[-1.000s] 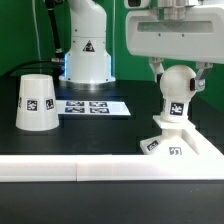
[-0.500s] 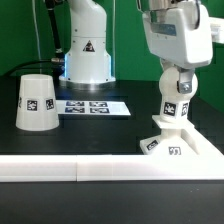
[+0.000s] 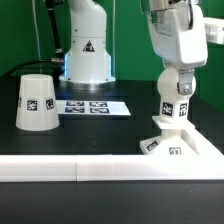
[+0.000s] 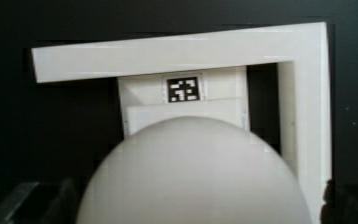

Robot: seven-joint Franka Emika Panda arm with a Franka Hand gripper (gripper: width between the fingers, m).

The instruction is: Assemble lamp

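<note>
The pincer (image 3: pixel 176 88) is opening around the bulb (image 3: pixel 172 106): its 2 dark fingers (image 3: pixel 187 88) stand at opposite flanks of the rounded head, parted wide. In the wrist view the bulb (image 4: pixel 190 172) fills the foreground as a smooth, matt white egg shape, and the fingertips beside it are too dark and blurred to make out.

Straight below the pincer, the bulb's narrower lower part carries 2 black-and-white square tags and stands upright on the base (image 3: pixel 165 142), touching it. The base (image 4: pixel 185 95) is low, angular white plastic with flat facets and its own tags. It lies on the black surface (image 3: pixel 120 135) against a plain white rail (image 3: pixel 100 168), which turns a square corner just beyond it.

Well away from the pincer, toward the exterior view's left, lies the marker board (image 3: pixel 95 106), thin and flat. Farther still on that side stands the shade (image 3: pixel 37 102), a smooth white truncated cone resting on its wide end with several tags on its wall
</note>
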